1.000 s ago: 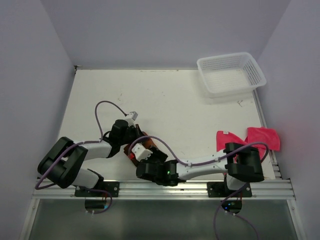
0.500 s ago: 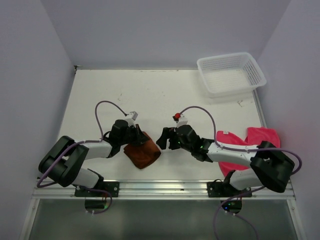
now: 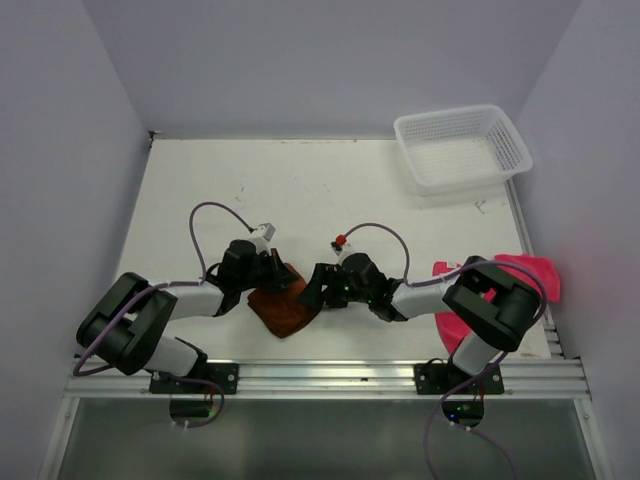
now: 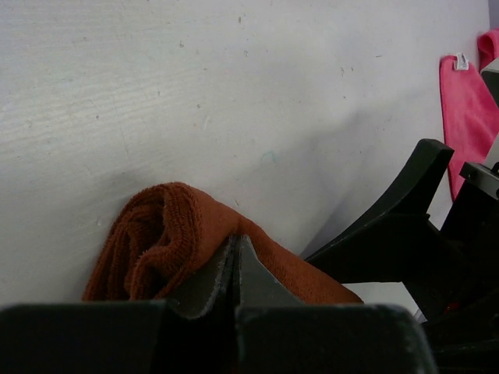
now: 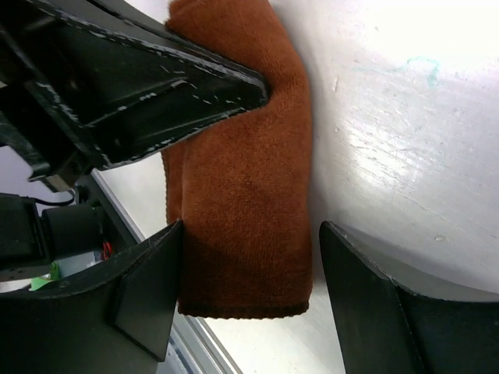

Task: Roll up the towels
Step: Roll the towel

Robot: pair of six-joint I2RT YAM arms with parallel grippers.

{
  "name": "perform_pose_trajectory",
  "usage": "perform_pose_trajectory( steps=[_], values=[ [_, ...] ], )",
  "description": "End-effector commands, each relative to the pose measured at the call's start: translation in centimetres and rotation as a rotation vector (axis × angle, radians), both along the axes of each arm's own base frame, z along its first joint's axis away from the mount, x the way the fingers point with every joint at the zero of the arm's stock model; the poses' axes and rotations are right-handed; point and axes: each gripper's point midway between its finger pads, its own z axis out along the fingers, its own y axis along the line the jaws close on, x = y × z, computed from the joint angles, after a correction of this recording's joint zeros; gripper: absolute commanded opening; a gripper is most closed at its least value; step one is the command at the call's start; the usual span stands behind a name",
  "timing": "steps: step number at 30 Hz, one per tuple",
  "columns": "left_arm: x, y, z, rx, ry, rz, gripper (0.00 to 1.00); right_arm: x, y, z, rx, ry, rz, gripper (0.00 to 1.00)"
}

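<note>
The rust-brown towel (image 3: 288,312) lies rolled into a short thick bundle near the table's front edge, between the two arms. My left gripper (image 3: 281,274) is shut, and its joined tips (image 4: 236,243) press against the top of the roll (image 4: 152,234). My right gripper (image 3: 313,287) is open and comes in from the right. In the right wrist view its gripper (image 5: 252,226) straddles the hemmed end of the brown towel (image 5: 242,140), with neither finger closed on the cloth. The pink towel (image 3: 522,272) lies crumpled at the right edge, partly hidden behind the right arm.
A white mesh basket (image 3: 462,148) stands at the far right corner. The aluminium rail (image 3: 330,378) runs along the front edge just below the brown towel. The pink towel (image 4: 466,109) also shows at the right of the left wrist view.
The right arm swung from in front of the brown towel out to its right, then moved back in, with its open jaws now around the roll's end. The left arm has not moved.
</note>
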Motion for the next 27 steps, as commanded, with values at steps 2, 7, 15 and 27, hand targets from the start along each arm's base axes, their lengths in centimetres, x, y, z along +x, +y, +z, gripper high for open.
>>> perform_pose_trajectory(
  steps=[2, 7, 15, 27],
  values=[
    [-2.8, 3.0, -4.5, 0.14, 0.127, 0.021, 0.0, -0.2, 1.0, 0.3, 0.05, 0.002, 0.033, 0.7],
    [-2.6, 2.8, -4.1, 0.127, 0.12, 0.028, 0.0, -0.3, 1.0, -0.3, 0.016, -0.017, 0.059, 0.49],
    [0.3, 2.3, -0.4, 0.126, 0.056, 0.069, 0.0, -0.6, -0.7, 0.5, -0.213, -0.242, 0.078, 0.19],
    [4.6, 0.5, 10.2, 0.039, -0.158, 0.103, 0.0, 0.9, -4.9, 1.6, -0.683, -0.61, -0.034, 0.15]
  ],
)
